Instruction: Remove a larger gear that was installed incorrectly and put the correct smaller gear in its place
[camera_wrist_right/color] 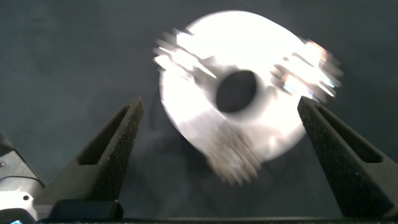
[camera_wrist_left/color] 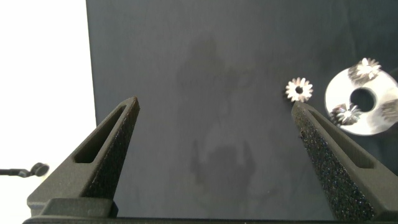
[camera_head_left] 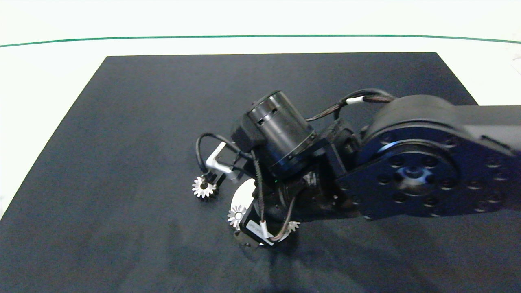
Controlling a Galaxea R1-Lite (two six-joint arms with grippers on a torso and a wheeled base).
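R gripper (camera_wrist_right/color: 217, 155): wide open, empty, over disc (camera_wrist_right/color: 205, 124).
Advice: centre on larger gear (camera_wrist_right/color: 233, 162) before closing.
L gripper (camera_wrist_left/color: 214, 155): open, empty, high above mat.

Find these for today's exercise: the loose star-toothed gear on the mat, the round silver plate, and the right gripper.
smaller gear (camera_wrist_left/color: 299, 90), left wrist view: its toothed face beside the centre hole.
silver plate (camera_wrist_left/color: 373, 122), left wrist view: bare face below the hole.
right gripper (camera_wrist_right/color: 221, 134), right wrist view: midway between its open fingertips.

On the bench lies a mat (camera_head_left: 122, 142). Near the mat's middle sits a disc (camera_wrist_left/color: 367, 102) carrying gears around its centre hole. The smaller gear (camera_head_left: 203, 187) lies apart on the mat, just beside the disc, toward the mat's left edge.
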